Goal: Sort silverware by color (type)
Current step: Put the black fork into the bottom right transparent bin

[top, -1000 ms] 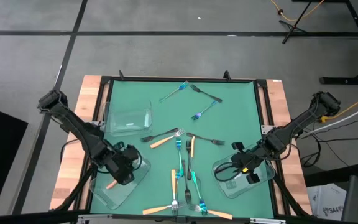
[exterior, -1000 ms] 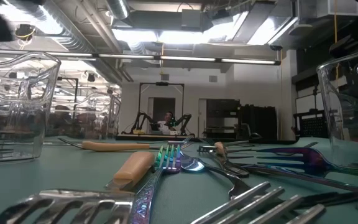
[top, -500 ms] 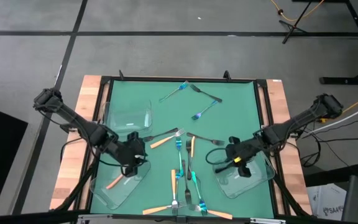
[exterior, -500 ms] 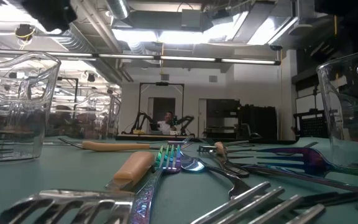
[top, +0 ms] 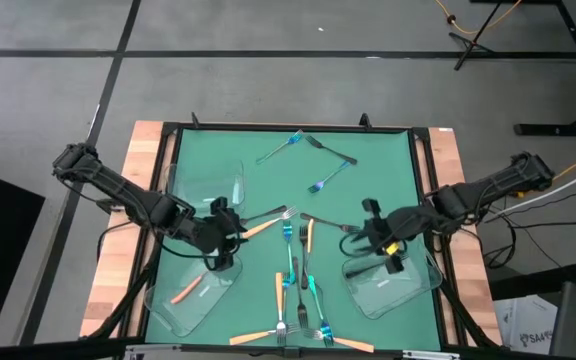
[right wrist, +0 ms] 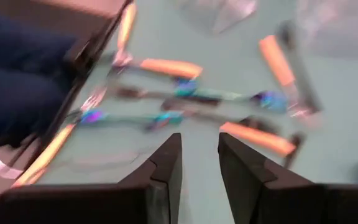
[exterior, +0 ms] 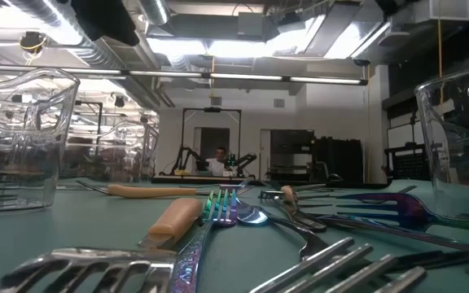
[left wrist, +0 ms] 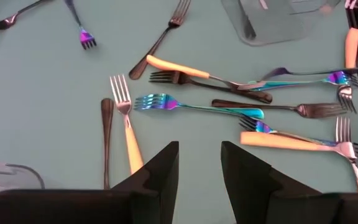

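**tray_watcher:** Silverware (top: 293,262) is mostly still lying loose in the middle of the green table (top: 378,170), with three more forks up at the far end. What's changing: a second ago both arms were hanging over their clear trays, and now both are swinging inward toward the pile. The left gripper (top: 230,224) is sitting just beside the orange fork (top: 265,224) near the centre, jaws parted and holding nothing. One orange fork (top: 185,291) is lying in the near left tray (top: 168,312).

**forkbot99:** So it's reading like drop-offs are over and both arms are heading back for another pick?

**tray_watcher:** That's how it's looking. The right gripper (top: 366,235) is hovering by the dark fork (top: 336,226), jaws slightly apart and empty too. The right tray (top: 420,290) is showing a dark fork inside, though it's hard to make out. Most of the sorting is still ahead.

**forkbot99:** Any logos or text anywhere?

**tray_watcher:** Nothing readable on the forks, the trays or the table. A box at the right edge is showing some print, but it's too small to read.
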`<act>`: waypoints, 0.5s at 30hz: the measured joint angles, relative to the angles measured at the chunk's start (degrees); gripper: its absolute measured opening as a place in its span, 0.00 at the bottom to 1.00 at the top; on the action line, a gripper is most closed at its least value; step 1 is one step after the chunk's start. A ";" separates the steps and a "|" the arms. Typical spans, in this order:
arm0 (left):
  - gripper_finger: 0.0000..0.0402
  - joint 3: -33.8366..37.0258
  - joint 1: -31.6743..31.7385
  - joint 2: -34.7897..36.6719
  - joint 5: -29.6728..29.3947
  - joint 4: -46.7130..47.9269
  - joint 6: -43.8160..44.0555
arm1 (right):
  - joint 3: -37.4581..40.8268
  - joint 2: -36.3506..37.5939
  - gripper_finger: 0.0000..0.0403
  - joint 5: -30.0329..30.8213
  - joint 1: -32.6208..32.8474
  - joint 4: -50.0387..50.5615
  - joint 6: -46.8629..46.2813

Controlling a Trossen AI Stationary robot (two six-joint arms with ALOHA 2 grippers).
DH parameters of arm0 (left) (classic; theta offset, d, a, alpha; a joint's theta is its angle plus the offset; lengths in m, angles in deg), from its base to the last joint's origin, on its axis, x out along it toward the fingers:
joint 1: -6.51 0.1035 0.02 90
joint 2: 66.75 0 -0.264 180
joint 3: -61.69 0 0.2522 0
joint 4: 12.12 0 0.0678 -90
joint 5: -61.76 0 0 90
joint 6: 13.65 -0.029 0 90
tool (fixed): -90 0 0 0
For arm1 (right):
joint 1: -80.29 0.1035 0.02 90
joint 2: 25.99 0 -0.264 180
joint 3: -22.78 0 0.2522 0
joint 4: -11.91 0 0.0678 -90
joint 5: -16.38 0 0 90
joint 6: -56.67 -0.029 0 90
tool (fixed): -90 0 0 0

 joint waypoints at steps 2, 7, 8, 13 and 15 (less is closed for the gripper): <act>0.28 0.00 0.39 0.00 0.43 0.03 -0.41 | -0.53 -0.11 0.24 3.64 -1.91 -1.40 0.21; 0.28 0.00 0.63 0.00 0.22 0.05 -3.33 | -0.62 -0.88 0.24 9.58 -8.48 -3.58 -2.86; 0.28 0.00 0.63 0.00 0.22 0.10 -3.51 | -0.62 -1.02 0.24 9.51 -9.90 -3.45 -3.73; 0.28 0.00 0.63 -0.02 0.19 0.27 -3.49 | -0.62 -4.11 0.24 6.05 -16.21 -3.61 -4.85; 0.28 0.00 0.63 -0.02 0.17 0.26 -3.46 | -0.62 -6.31 0.24 5.45 -18.26 -3.61 -4.75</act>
